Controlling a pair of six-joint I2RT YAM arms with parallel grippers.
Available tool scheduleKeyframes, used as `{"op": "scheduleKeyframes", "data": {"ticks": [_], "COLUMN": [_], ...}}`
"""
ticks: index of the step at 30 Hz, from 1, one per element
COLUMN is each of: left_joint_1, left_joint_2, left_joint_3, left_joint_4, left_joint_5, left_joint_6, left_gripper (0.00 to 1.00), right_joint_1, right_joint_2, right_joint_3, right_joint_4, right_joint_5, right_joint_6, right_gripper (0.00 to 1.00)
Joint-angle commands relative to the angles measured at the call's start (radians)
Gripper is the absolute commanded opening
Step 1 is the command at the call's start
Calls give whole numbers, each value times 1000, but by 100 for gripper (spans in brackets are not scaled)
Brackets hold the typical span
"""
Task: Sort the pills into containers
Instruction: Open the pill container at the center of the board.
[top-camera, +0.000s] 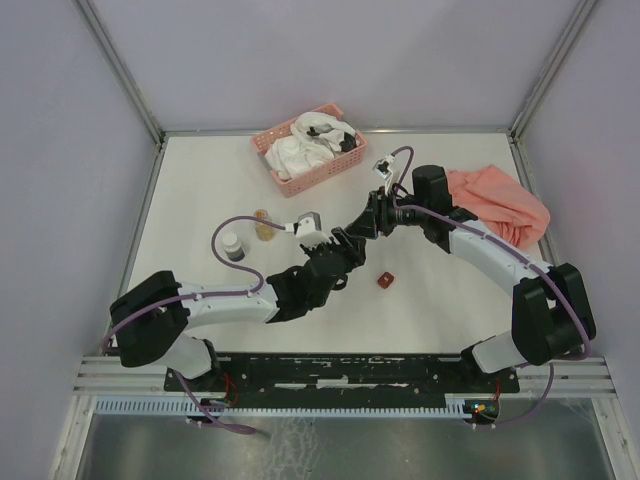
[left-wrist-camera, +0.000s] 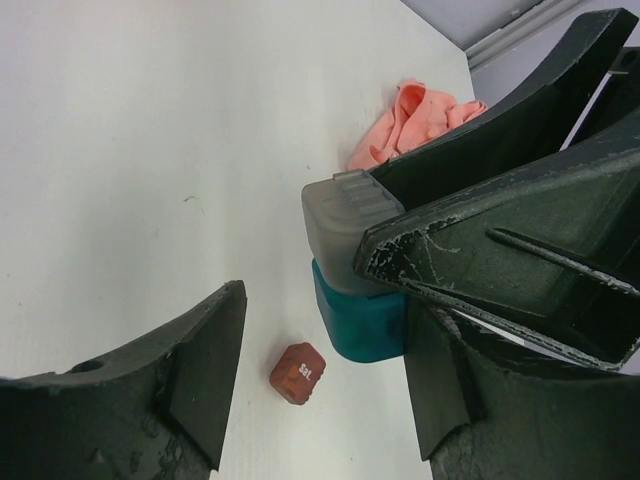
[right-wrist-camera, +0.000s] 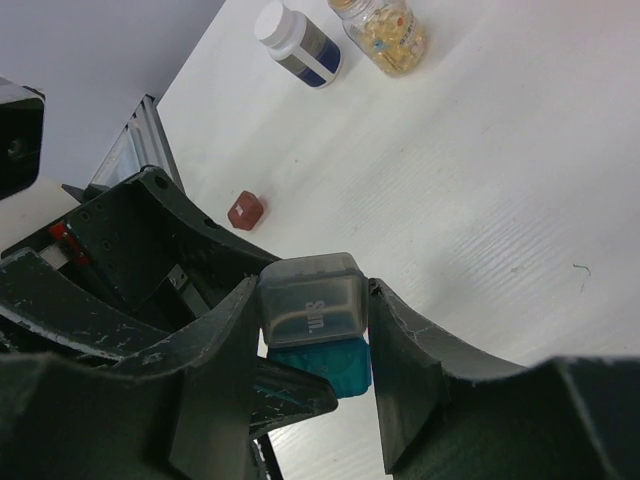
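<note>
Both my arms were bent inward from the bottom corners of the overhead frame, wrists meeting at its centre. My right gripper (right-wrist-camera: 312, 300) clamped the grey box (right-wrist-camera: 310, 300), with the teal box (right-wrist-camera: 322, 368) stacked under it. My left gripper (left-wrist-camera: 330, 380) stood wide, the teal box between its jaws. A dark red box (top-camera: 385, 280) lay just lower right, and the pill jar (top-camera: 264, 224) stood farther up and left.
</note>
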Motion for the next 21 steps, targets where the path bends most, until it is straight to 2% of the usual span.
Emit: {"op": "scheduleKeyframes", "data": {"ticks": [1,7,12,15,21], "left_joint_1": [8,8,8,7,8], "left_joint_2": [11,20,22,13,-42], "left_joint_3": [53,62,69,65,-1], "left_joint_4": [33,40,40,45,98], "left_joint_5": [-132,-152,-142,-137,-108], "left_joint_6": [96,152,192,220,269], "left_gripper": [66,52,28,18,10], "right_joint_1": [6,8,9,10,11], "right_joint_2": [-5,-7,-9,-6,-12], "right_joint_3": [8,7,2,3,7], "right_joint_4": [12,17,26,26,36], "right_joint_5": [-44,-41,-41,-46,-79], "right_joint_6": [31,42,55,59,82], "right_gripper": [29,29,28,26,25]}}
